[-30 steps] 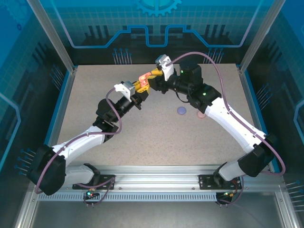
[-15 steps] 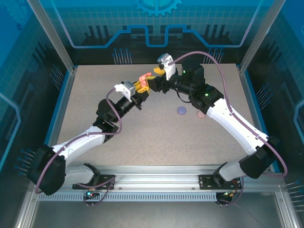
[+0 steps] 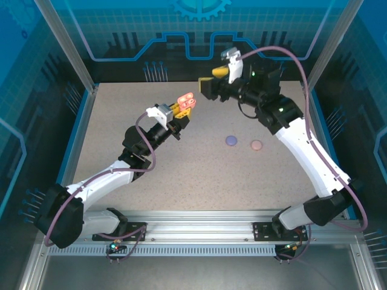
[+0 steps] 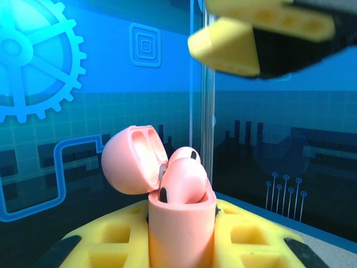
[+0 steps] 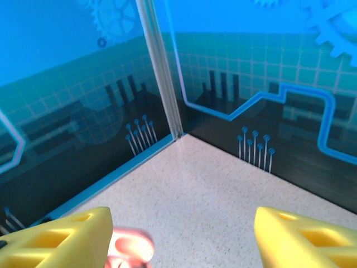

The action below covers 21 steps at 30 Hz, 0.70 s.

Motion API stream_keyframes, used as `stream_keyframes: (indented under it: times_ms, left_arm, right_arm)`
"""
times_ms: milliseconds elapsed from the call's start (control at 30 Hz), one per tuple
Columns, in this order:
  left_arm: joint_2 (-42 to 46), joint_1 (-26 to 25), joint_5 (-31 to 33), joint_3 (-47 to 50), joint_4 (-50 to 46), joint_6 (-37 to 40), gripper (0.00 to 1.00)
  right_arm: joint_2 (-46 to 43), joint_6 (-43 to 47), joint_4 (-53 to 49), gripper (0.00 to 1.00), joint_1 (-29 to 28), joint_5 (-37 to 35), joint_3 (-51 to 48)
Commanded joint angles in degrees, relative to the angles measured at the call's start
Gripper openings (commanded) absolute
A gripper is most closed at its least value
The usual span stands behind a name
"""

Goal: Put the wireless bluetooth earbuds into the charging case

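- Hold: left pincer (image 3: 180,110) pinches the pink charging case (image 4: 181,226) by its base, upright and raised off the bench (image 3: 151,181), so the mouth faces the other arm.
- Contents: lid (image 4: 134,159) hinged open; pink earbuds (image 4: 187,178) seated inside.
- Right pincer (image 3: 213,80): spread, empty, clear of the case.
- Judgement: closing the lid remains.

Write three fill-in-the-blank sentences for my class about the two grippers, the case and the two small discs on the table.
1. The left gripper is shut on the pink case, whose lid stands ____.
2. The right gripper, with its jaws apart, holds ____.
3. In the top view, the purple disc lies to the ____ of the pale pink disc.

Missing words: open; nothing; left
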<state>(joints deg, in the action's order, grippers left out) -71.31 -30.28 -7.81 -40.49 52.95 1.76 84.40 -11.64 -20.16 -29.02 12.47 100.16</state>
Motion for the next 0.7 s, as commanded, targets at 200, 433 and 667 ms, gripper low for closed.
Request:
stream_keyframes:
  times_ms: [200, 433, 667]
  left_arm:
    - [-2.33, -0.48, -6.68, -0.38, 0.93, 1.85, 0.0]
    - [-4.32, -0.51, -7.55, -0.01, 1.19, 0.6, 0.0]
    - [-5.92, -0.56, -8.36, -0.03, 1.85, 0.7, 0.0]
  right_arm:
    - [13.74, -3.19, -20.45, 0.66, 3.38, 0.38, 15.67]
    - [19.84, -5.14, -22.04, 0.66, 3.72, 0.06, 20.07]
    - [29.0, -6.45, -29.6, 0.66, 3.53, 1.67, 31.5]
